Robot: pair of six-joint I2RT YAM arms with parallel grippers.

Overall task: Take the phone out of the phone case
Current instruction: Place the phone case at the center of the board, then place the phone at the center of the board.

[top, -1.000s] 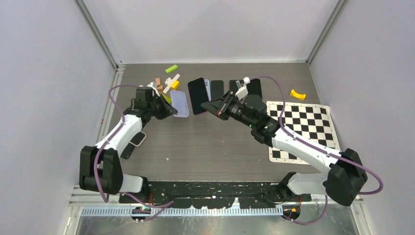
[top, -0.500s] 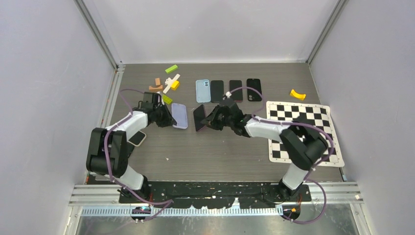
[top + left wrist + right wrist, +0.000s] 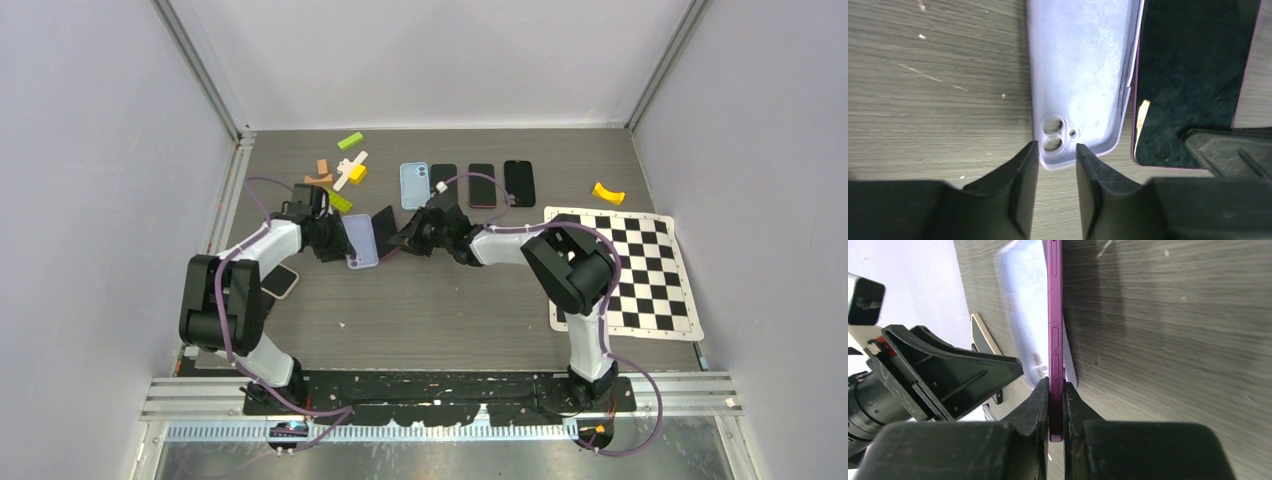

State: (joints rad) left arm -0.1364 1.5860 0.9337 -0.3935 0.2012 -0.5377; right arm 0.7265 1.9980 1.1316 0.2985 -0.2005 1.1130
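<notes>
Item, phone [image 3: 1055, 315]: out of the lilac phone case [image 3: 1078, 65], tilted at a low slant just beside it, pinched in your right gripper [image 3: 1056, 390], left gripper [image 3: 1056, 147] narrowly parted at the case's camera end; risk: that thin edge-grip slips, dropping the phone onto the case.

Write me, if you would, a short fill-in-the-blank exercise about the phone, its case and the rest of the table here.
1. The right gripper is shut on the edge of a ___ phone.
2. The lavender case beside it lies on the table and is ___.
3. The checkered mat lies on the table's ___ side.
Missing words: purple; empty; right.
</notes>
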